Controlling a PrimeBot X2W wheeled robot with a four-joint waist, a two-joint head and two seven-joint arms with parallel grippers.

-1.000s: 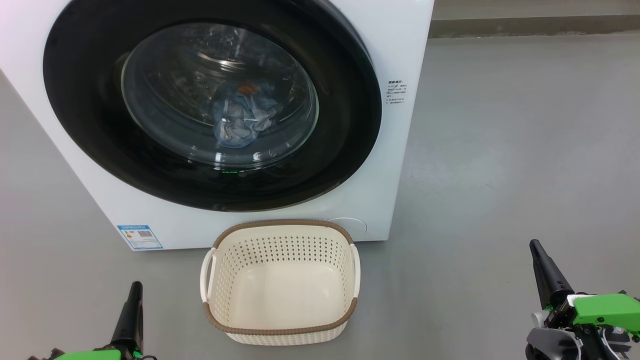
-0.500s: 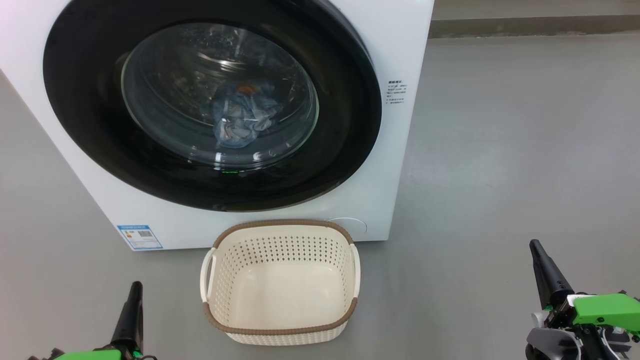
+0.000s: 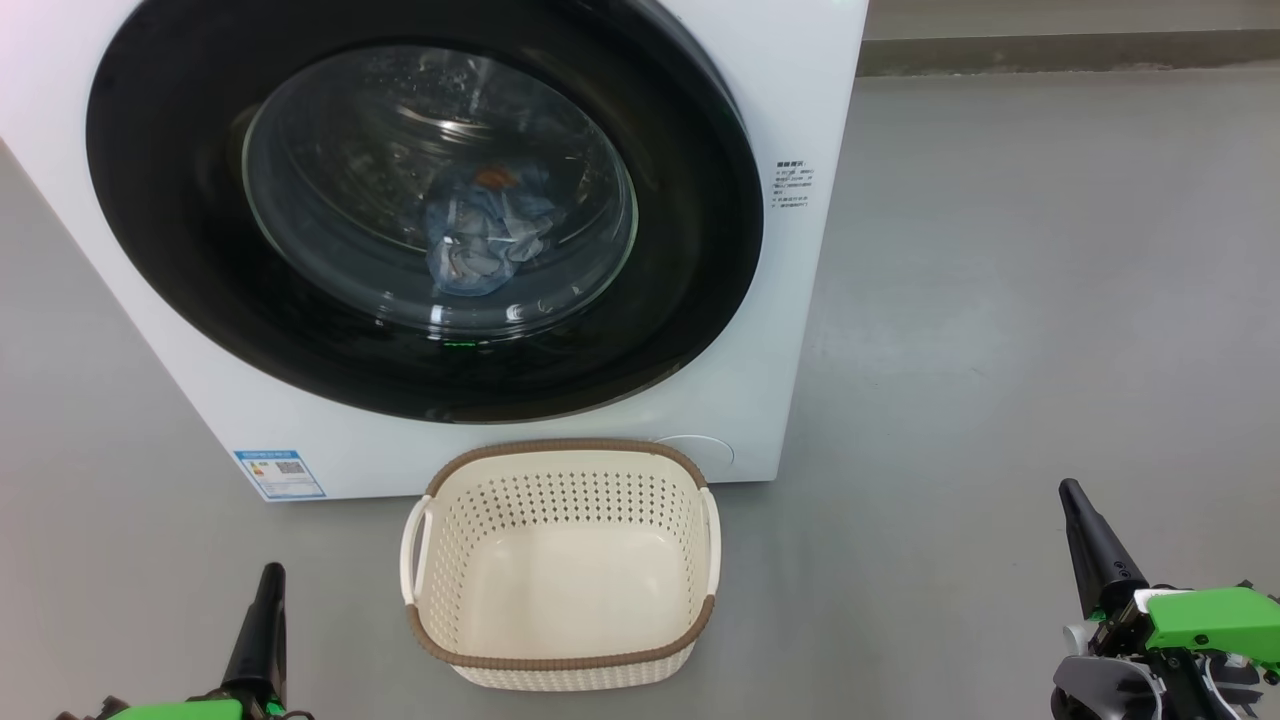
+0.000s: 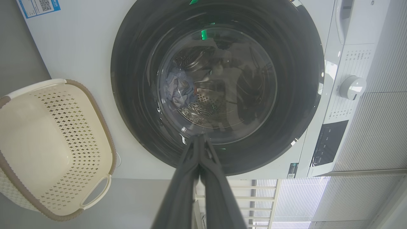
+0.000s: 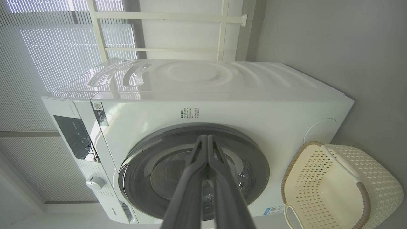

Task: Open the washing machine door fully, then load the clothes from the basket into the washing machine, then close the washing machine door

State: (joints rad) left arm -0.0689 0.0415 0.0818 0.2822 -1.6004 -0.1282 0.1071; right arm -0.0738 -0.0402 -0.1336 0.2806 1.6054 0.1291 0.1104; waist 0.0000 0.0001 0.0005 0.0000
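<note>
Ahead, the clothes (image 3: 482, 238) are enclosed in the washing machine (image 3: 795, 320); between the closed left gripper (image 3: 269, 575) and right gripper (image 3: 1070, 492), the basket (image 3: 562, 446) is seen empty.

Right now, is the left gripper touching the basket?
Apart. The head view shows the shut left gripper low at the left, with a stretch of bare grey floor between it and the basket.

Looks like a home laundry corner, or a mock-up of one. A white front-load washer (image 3: 800, 300) stands on a bare grey floor (image 3: 1000, 300), with a cream basket (image 3: 560, 495) on the floor right at its front. Slatted window blinds (image 5: 47, 57) and a white rail frame (image 5: 171, 15) are close by it.
</note>
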